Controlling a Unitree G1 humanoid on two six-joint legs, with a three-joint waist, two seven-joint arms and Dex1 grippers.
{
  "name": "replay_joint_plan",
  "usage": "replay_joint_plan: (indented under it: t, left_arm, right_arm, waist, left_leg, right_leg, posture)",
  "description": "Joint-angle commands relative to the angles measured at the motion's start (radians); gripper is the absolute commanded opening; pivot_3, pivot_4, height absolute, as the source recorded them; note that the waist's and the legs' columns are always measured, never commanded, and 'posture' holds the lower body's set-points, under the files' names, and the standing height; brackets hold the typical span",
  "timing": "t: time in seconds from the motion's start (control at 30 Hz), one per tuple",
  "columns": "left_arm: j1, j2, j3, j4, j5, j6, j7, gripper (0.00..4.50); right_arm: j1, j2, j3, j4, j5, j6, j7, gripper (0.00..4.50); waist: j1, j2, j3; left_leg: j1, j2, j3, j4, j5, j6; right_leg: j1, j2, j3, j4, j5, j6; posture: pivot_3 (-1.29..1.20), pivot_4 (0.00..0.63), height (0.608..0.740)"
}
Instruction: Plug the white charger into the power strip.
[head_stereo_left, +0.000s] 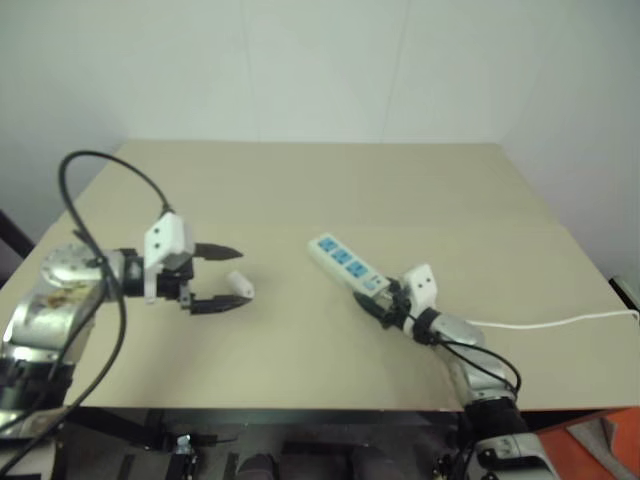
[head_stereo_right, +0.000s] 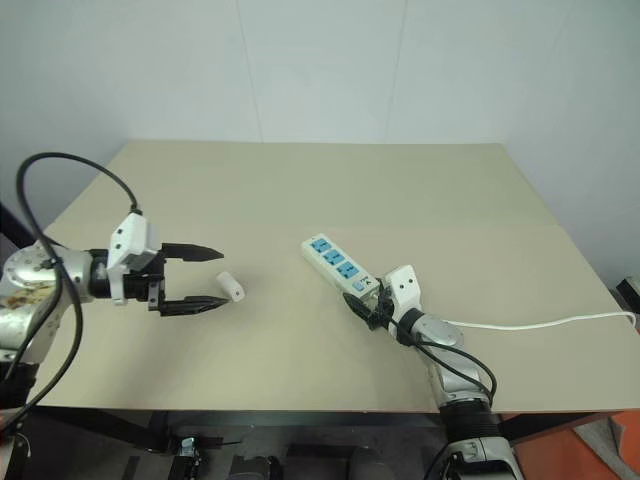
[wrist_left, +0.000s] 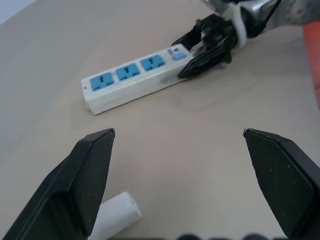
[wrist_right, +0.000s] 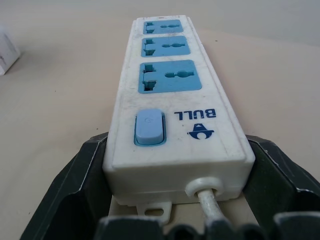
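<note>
white charger (head_stereo_left: 240, 284) lies below the spread left pincer (head_stereo_left: 226, 277); right pincer (head_stereo_left: 377, 302) straddles the power strip (head_stereo_left: 347, 265) end, grip unclear; close squarely.

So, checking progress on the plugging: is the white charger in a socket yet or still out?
Out. The white charger lies flat on the table, apart from the power strip, whose three blue sockets are empty.

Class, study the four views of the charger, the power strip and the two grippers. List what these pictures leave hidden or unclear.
- White charger: left wrist view, partly behind a left gripper finger; its prongs show nowhere.
- Power strip: right wrist view, its sides lie between the right gripper fingers; firm grip unclear.
- Cable: head views, runs off the table's right edge; its end is unseen.
</note>
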Motion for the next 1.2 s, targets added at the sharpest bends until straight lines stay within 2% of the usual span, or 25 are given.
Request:
replay_joint_plan:
  t: [0.03,0.2,0.37,0.47,0.63,0.83,1.1,1.2]
  left_arm:
    - [-0.11,0.009,-0.095,0.048,0.1,-0.073,-0.068,4.5]
    - [-0.403,-0.026,-0.361,0.296,0.41,-0.248,-0.192,4.5]
    - [-0.621,-0.147,-0.474,0.523,0.507,-0.346,-0.316,4.5]
    - [-0.726,-0.172,-0.635,0.664,0.505,-0.52,-0.332,4.5]
    - [-0.835,-0.24,-0.804,0.873,0.582,-0.701,-0.333,4.5]
    - [-0.875,-0.348,-0.807,1.044,0.723,-0.833,-0.332,4.5]
    - [-0.888,-0.397,-0.839,1.143,0.926,-0.975,-0.224,4.5]
    - [-0.888,-0.413,-0.815,1.17,0.944,-0.981,-0.222,4.5]
  right_arm:
    - [0.003,-0.014,0.017,0.005,-0.009,-0.03,0.025,3.42]
    - [-0.01,-0.037,0.026,0.032,-0.012,-0.029,0.05,3.42]
    - [-0.016,-0.041,0.029,0.038,-0.006,-0.018,0.058,3.42]
    - [-0.018,-0.042,0.044,0.046,-0.017,-0.018,0.066,3.42]
    - [-0.035,-0.033,0.054,0.068,-0.026,-0.019,0.061,3.42]
    - [-0.053,-0.02,0.049,0.08,-0.021,-0.017,0.051,3.42]
    - [-0.035,-0.026,0.051,0.066,-0.022,-0.009,0.05,3.42]
    - [-0.034,-0.027,0.051,0.063,-0.024,-0.007,0.046,3.42]
  waist:
    - [0.001,0.0,0.0]
    - [0.002,0.0,0.0]
    - [0.0,-0.001,0.0]
    - [-0.006,-0.001,0.0]
    - [-0.006,-0.001,0.0]
    - [-0.012,-0.001,0.0]
    - [-0.024,-0.001,0.0]
    - [-0.023,-0.001,0.0]
  left_leg:
    - [0.0,0.0,0.0,0.0,0.0,0.0]
    - [-0.001,-0.001,0.0,0.0,0.0,0.0]
    - [-0.001,-0.001,0.0,0.0,0.0,0.0]
    - [-0.002,-0.001,0.0,0.0,0.0,0.0]
    - [-0.002,-0.002,0.0,0.0,0.0,0.0]
    - [-0.002,-0.002,0.0,0.002,0.0,0.0]
    - [-0.003,-0.002,-0.001,0.001,0.0,0.0]
    - [-0.003,-0.003,-0.001,0.002,0.0,0.0]
  right_leg:
    - [0.0,0.0,0.0,0.0,0.0,0.0]
    - [0.0,0.0,0.0,-0.001,0.0,0.0]
    - [0.0,0.0,0.001,-0.001,0.0,0.0]
    - [-0.001,0.0,0.001,-0.001,0.0,0.0]
    - [-0.001,0.0,0.002,0.0,0.0,0.001]
    - [-0.001,0.0,0.002,0.0,-0.001,0.001]
    - [0.0,0.0,0.002,0.0,-0.001,0.002]
    - [0.0,0.0,0.002,0.0,-0.001,0.002]
  posture:
    - [0.0,0.15,0.74]
    - [0.0,0.15,0.74]
    - [0.0,0.15,0.74]
    - [0.0,0.15,0.74]
    - [0.0,0.15,0.74]
    - [0.0,0.15,0.74]
    - [0.0,0.15,0.74]
    - [0.0,0.15,0.74]
